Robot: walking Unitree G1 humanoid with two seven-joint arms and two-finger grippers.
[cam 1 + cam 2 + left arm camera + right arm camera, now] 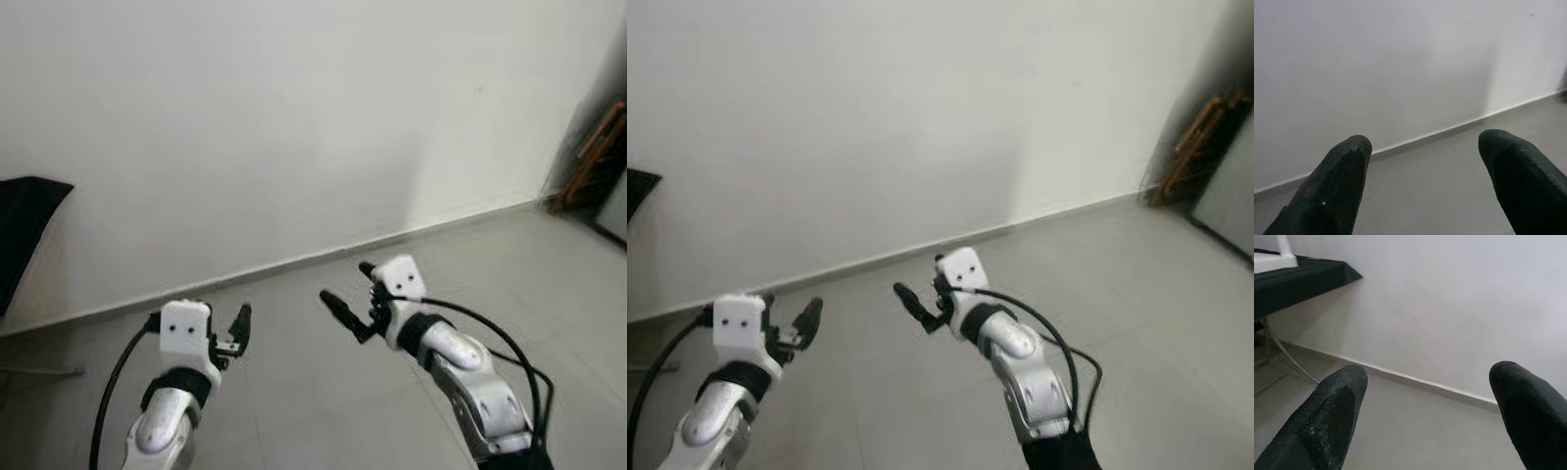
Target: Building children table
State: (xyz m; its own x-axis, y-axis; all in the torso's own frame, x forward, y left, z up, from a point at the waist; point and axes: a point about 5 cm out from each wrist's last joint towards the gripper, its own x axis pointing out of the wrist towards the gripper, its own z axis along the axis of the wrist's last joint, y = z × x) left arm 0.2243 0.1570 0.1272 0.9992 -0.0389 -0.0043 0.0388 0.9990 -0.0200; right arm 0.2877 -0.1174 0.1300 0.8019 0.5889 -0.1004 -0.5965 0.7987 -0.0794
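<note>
My two arms are raised in front of me over a bare grey floor [323, 392], facing a white wall [294, 117]. The left gripper [220, 328] is open with nothing between its fingers [1342, 181]. The right gripper [345, 281] is open too, its black fingers [1332, 416] spread wide and holding nothing. In the right wrist view a white piece [1276, 257] stands on a black-covered table [1303, 279] by the wall, well away from both grippers.
The black-covered table [24, 225] juts in at the far left, with thin metal legs below it. A brown wooden frame [593, 157] leans in the far right corner. A grey skirting runs along the base of the wall.
</note>
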